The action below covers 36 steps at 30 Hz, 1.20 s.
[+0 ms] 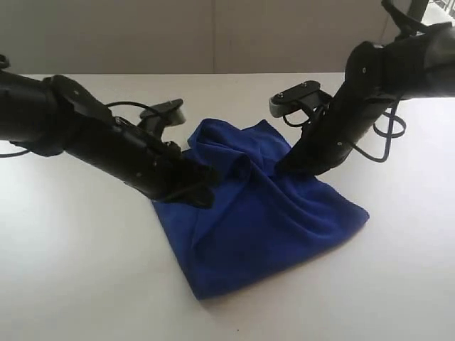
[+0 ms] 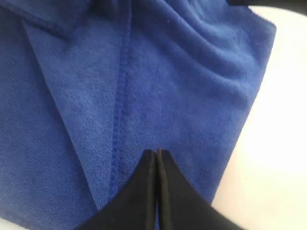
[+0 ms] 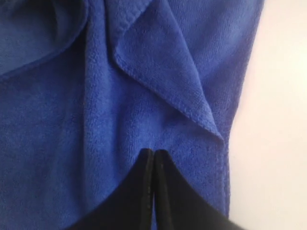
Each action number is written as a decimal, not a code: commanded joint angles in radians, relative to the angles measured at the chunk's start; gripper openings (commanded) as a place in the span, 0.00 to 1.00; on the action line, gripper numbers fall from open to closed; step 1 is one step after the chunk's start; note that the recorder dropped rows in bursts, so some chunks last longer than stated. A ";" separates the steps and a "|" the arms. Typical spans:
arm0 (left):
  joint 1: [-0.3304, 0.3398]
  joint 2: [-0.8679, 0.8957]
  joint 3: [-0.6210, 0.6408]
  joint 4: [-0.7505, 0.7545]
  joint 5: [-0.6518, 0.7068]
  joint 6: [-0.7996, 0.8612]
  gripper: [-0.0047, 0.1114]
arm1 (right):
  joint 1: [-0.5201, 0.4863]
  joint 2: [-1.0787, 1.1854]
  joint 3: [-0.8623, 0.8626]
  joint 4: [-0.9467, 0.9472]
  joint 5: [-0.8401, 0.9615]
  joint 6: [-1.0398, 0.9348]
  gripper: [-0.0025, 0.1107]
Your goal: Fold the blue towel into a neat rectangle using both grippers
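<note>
The blue towel (image 1: 270,227) lies crumpled on the white table (image 1: 78,270), with its far part drawn up into a hump between the two arms. At the towel's left edge, my left gripper (image 1: 207,190) is shut with cloth pinched at its tips. My right gripper (image 1: 283,168) is shut on the towel's right side, and creases fan out from it. The left wrist view shows the gripper's (image 2: 157,151) narrow black fingers pressed together beside a stitched hem of the towel (image 2: 192,86). In the right wrist view the gripper (image 3: 154,151) is likewise shut under a folded-over corner of the towel (image 3: 158,72).
Bare white table top (image 1: 398,284) surrounds the towel. A pale wall (image 1: 213,35) rises behind the table's far edge. Black cables (image 1: 387,131) loop beside the right arm. Table surface shows past the towel's edge in both wrist views (image 2: 278,143) (image 3: 273,120).
</note>
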 commanded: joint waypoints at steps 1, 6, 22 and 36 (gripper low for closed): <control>-0.012 0.057 -0.007 0.039 0.018 0.007 0.04 | -0.001 0.015 0.038 -0.011 -0.034 -0.019 0.02; -0.012 0.109 -0.007 0.050 0.014 0.007 0.04 | -0.001 0.015 0.117 -0.013 -0.173 -0.061 0.02; -0.008 0.166 -0.009 0.164 -0.013 0.011 0.04 | -0.001 0.027 0.179 -0.033 -0.098 0.067 0.02; 0.109 0.166 -0.011 0.195 0.046 0.038 0.04 | -0.001 0.019 0.214 -0.051 -0.003 0.292 0.02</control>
